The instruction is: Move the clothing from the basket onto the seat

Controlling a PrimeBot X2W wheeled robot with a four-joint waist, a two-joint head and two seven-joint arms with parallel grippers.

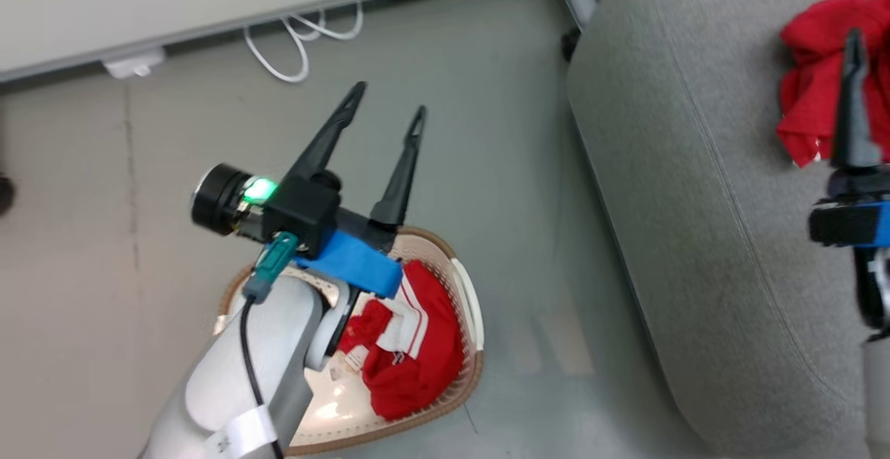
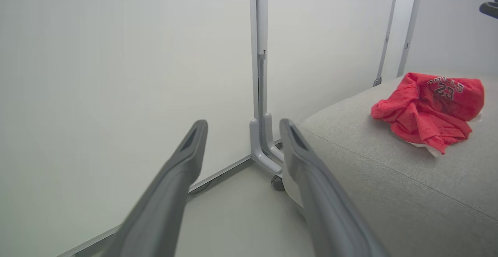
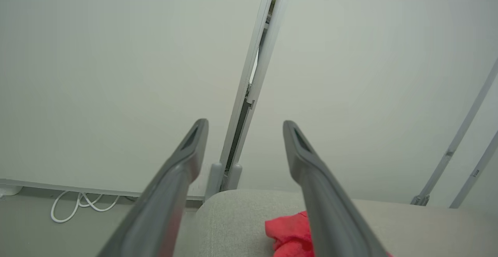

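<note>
Your left jaws are spread and empty. They hang above the basket (image 1: pixel 437 239) and point away over the floor (image 1: pixel 487 167). One red garment (image 1: pixel 810 49) lies on the seat (image 1: pixel 681 202), close by your right jaws, which are also spread and hold nothing. More clothing (image 1: pixel 410 361) sits bunched in the basket, on the side nearer the seat. The next grasp looks like the left arm's. Tip the wrist down, come in over the middle of the heap and clear of the rim, and bite deep into a thick fold so that thin trim cannot slip free.
</note>
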